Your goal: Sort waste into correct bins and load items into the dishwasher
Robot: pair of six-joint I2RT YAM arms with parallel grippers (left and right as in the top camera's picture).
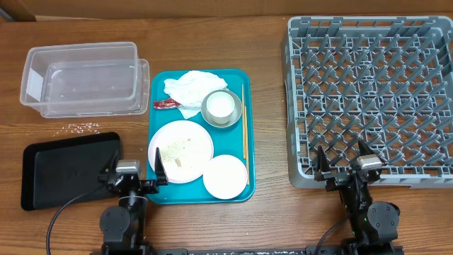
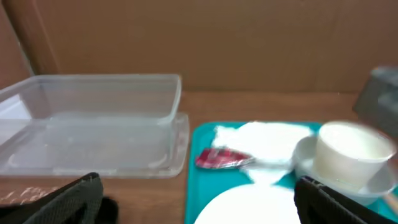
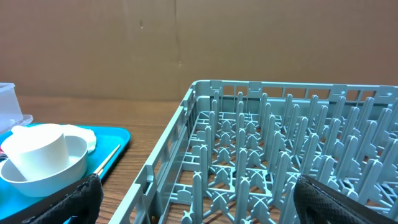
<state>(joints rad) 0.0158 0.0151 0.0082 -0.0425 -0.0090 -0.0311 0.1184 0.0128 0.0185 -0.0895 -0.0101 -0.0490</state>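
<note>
On the teal tray (image 1: 230, 142): napkin (image 1: 190, 86) and red packet (image 1: 167, 105) at its far side, cup (image 1: 221, 105) in bowl (image 1: 221, 122), chopsticks (image 1: 244, 120) along its right edge, crumbed large plate (image 1: 180, 151) and small plate (image 1: 225, 176) at its near side. Left of tray: clear tub (image 1: 81, 81), black tray (image 1: 67, 170), loose crumbs (image 1: 83, 127) on the bench. Right of tray: dish rack (image 1: 371, 92). Left tool (image 1: 134, 172) at tray's near-left corner and right tool (image 1: 342, 161) well right of tray both stand wide, empty.
</note>
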